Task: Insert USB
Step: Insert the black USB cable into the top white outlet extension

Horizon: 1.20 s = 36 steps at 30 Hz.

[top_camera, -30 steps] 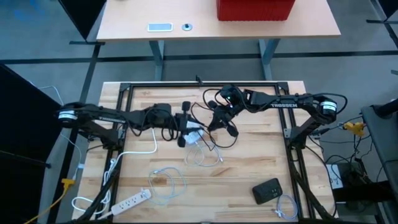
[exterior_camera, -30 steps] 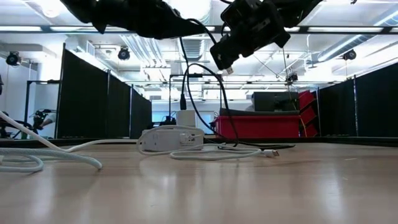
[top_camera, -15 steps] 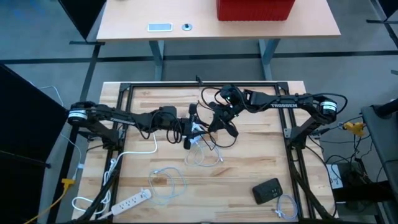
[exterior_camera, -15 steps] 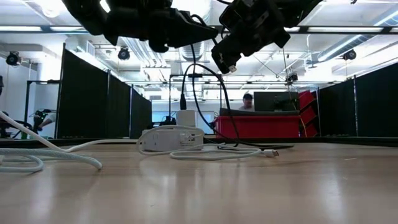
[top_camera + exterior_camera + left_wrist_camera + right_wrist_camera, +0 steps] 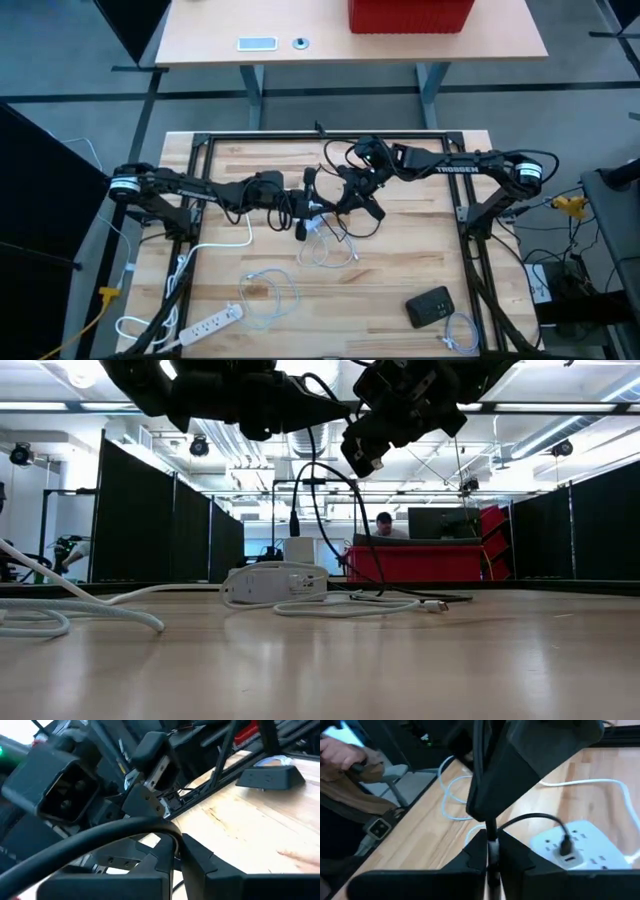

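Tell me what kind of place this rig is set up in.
Most likely a robotics lab or workshop: black partition curtains divide the hall, exposed ceiling lights and ducts run overhead, and a person sits at a monitor behind the wooden table.

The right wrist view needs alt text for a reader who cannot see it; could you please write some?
The right tool, shut on a black cable, hangs over a wooden table. A white power strip lies just beyond with a black plug in it, and a white cable trails past.

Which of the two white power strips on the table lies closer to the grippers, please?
The white power strip at mid-table, right beneath both grippers with a black cable plugged in; the other strip lies near the front-left corner.
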Motion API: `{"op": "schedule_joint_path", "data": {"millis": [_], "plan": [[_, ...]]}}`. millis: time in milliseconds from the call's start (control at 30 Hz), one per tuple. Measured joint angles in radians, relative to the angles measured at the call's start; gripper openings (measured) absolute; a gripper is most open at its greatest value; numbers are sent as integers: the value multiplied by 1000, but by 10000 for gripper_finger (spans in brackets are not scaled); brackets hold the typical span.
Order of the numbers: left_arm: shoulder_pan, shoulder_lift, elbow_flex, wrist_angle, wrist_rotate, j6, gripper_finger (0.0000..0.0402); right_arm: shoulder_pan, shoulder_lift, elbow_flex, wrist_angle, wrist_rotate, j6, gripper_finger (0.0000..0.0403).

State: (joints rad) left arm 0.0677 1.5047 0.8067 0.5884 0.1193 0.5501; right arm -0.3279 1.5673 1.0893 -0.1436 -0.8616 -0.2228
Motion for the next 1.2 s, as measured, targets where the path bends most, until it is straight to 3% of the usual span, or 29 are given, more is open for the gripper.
{"op": "schedule_joint_path", "data": {"millis": [133, 367, 533, 667, 800, 900, 1200], "plan": [[4, -2, 0, 61, -153, -108, 8, 0, -12, 0, -20, 102, -30, 59], [21, -2, 0, 58, -291, -328, 8, 7, -114, -1, -86, 588, -129, 127], [36, -2, -2, 51, -484, -495, 8, 26, -178, -1, -82, 795, -186, 157], [59, -2, -2, 48, -587, -611, 8, 48, -191, -1, -70, 879, -219, 169], [88, 4, -2, 67, -609, -748, 8, 67, -159, -1, 11, 930, -226, 170], [96, 4, -2, 57, -608, -761, 7, 78, -121, -2, 60, 982, -266, 164], [95, 4, -3, 39, -606, -769, 7, 76, -99, -2, 91, 985, -272, 138]]}}
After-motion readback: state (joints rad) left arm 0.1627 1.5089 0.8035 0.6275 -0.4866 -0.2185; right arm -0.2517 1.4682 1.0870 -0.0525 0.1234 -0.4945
